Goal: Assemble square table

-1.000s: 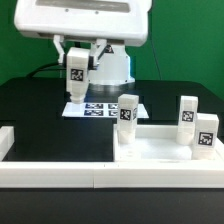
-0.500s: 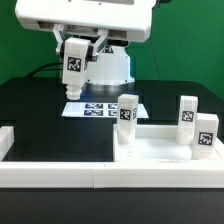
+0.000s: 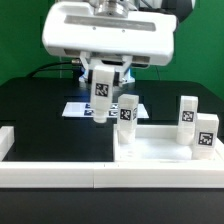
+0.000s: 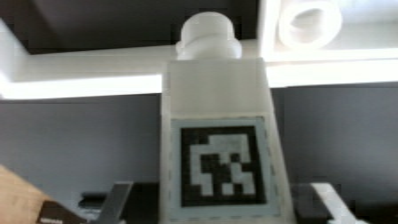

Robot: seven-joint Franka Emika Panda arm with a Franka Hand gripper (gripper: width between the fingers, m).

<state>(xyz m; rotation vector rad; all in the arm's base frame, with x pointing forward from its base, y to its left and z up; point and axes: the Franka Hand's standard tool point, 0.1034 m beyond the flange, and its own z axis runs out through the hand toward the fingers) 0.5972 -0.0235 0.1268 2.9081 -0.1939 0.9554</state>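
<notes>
1. A white leg (image 3: 102, 94) is held in the gripper (image 3: 102, 80), clamped by its upper, tagged part; the jaws are closed onto its flat sides, and its lower end hangs free below the fingers, clear of the black table (image 3: 40, 115).
2. In the wrist view the held leg (image 4: 217, 120) fills the frame directly ahead of the tool, with its narrowed tip pointing away from the fingers.
3. The square panel (image 3: 160, 145) lies beyond and below the tool, toward the exterior view's right; a corner hole (image 4: 310, 22) is seen past the leg's tip.
4. Three further legs (image 3: 127, 115) are seen standing on the panel, the nearest just beside the held one.
5. The leg is judged to be light, rigid moulded plastic with smooth, possibly slippery faces; a grip across the flat tagged sides is thought best, so twisting is resisted.
6. The marker board (image 3: 82, 107) lies behind the tool.
</notes>
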